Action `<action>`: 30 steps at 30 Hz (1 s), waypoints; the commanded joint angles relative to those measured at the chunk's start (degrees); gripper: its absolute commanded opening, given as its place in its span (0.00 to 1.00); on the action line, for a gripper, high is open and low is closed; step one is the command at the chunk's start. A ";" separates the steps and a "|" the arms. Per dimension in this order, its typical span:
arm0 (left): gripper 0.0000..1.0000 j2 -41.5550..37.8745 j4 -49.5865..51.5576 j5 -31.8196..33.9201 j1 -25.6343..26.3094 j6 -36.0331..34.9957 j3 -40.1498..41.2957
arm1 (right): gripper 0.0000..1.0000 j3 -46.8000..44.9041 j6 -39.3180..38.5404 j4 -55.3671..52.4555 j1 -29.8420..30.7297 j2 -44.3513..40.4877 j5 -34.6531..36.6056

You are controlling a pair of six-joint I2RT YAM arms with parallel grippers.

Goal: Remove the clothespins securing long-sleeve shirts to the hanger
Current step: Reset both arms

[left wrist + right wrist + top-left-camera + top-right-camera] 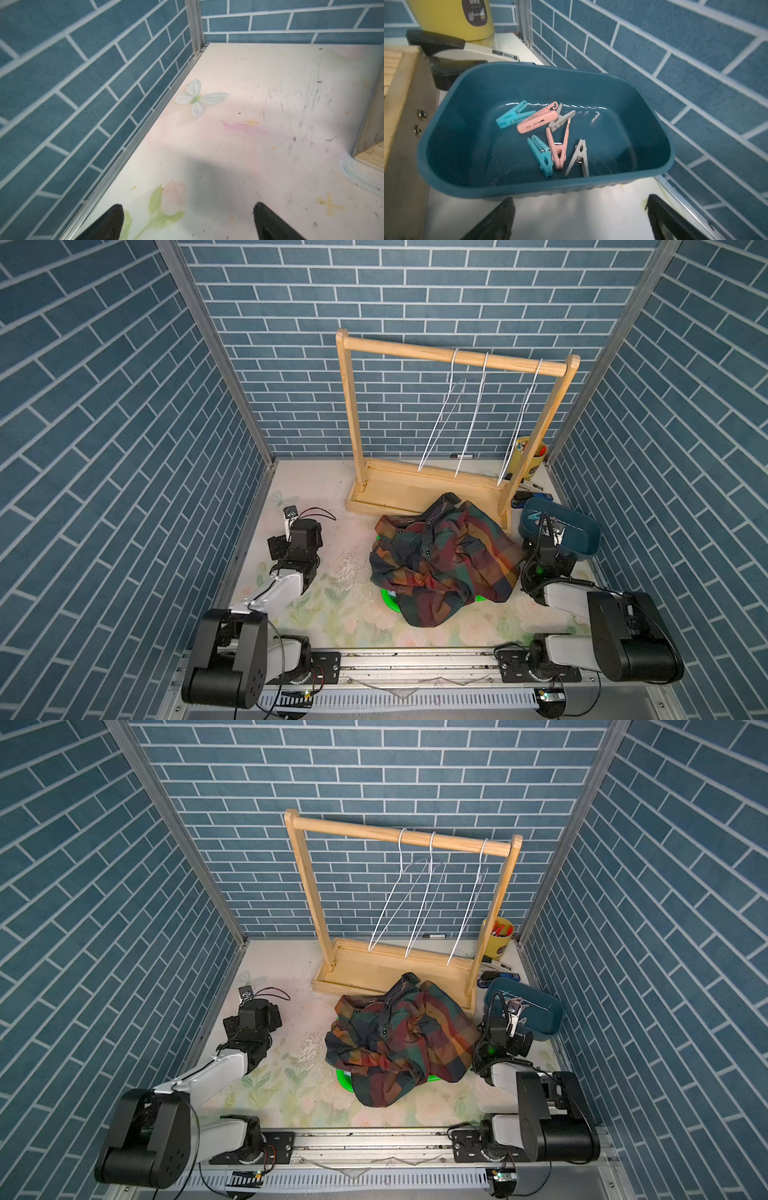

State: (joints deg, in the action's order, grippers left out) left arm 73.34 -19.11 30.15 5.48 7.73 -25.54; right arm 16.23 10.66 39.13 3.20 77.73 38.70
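Lying loose in the bottom of the teal tub [471,108], six clothespins [548,137] (two blue, two pink, two grey) are sitting straight ahead of the right hand [579,214], just past its fingertips and over the tub's near wall. Their long axes are pointing every which way, and several are overlapping. That hand is moving with its fingers spread wide, pinching nothing. The left hand [188,209] is likewise moving, spread and empty, facing the far corner on the opposite side of the surface [270,104], well apart from the tub, so the right arm is plainly the nearer one to the pegs. Behind them, three wire hangers [473,414] are hanging bare from the rail of the wooden rack [415,350], with no peg showing on any of them. The plaid shirt [444,560] is lying crumpled over a green basket [388,599] between the two arms, just in front of the rack's base; whether other shirts are lying under it cannot be told. Judging by this, no clip is waiting to be reached for, and the unpegging is looking finished.
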 commanded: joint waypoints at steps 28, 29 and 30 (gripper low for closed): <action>1.00 12.95 -24.19 -23.21 -3.38 -10.45 1.35 | 0.99 5.48 -5.73 10.77 -3.38 9.96 -24.37; 1.00 12.92 -24.31 -24.43 -3.36 -11.00 1.41 | 0.99 5.48 -5.67 10.47 -3.38 9.82 -24.35; 1.00 13.05 -24.39 -26.51 -3.37 -11.85 1.39 | 0.99 5.48 -5.72 10.73 -3.37 9.89 -24.33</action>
